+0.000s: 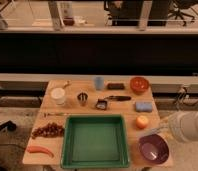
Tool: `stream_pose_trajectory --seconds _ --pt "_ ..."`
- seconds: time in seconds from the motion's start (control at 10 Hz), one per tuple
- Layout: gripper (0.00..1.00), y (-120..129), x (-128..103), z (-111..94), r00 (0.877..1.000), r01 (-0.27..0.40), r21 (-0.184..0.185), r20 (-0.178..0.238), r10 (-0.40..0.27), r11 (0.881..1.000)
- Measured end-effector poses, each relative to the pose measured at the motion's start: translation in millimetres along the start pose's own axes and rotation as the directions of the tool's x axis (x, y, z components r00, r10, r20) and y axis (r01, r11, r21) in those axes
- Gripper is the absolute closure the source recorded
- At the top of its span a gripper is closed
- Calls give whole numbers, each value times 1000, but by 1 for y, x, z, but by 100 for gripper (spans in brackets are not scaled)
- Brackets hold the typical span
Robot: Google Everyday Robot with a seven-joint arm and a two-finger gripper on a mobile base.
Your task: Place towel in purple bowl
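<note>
Purple bowl (153, 148): round, shallow, dark purple, smooth-surfaced. It stands upright with the opening upward. The inside shows only purple surface with a faint lighter sheen. It sits at the front right corner of the desk (124, 111), just beside the right wall of the green tray (94, 142) and nearer the camera than the round orange fruit (142, 121).

Towel: cannot be told apart with certainty. A small pale patch at the left tip of the white arm may be cloth or arm casing.

Pincer (161, 131): at that arm tip, entering from the right, just beyond the bowl's far right rim.
</note>
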Motion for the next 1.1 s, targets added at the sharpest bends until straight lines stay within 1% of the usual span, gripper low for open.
stream_pose_trajectory --seconds 0.3,0.4,0.6,0.8,0.9,1.0,1.1 --pt "100 5 0 -6 1000 -5 -51 7 5 999" --pt "100 6 -1 -7 1000 -3 -81 9 4 997" --pt "100 5 -4 -7 1000 -1 -128 12 3 992" --pt "100 7 -3 -8 1000 -8 -161 9 10 987" --pt "100 8 -2 -9 1000 -12 -170 5 13 985" --pt "99 10 -2 -10 1000 -11 -178 2 12 984" --pt "90 11 -2 -11 1000 -12 -186 -1 12 983"
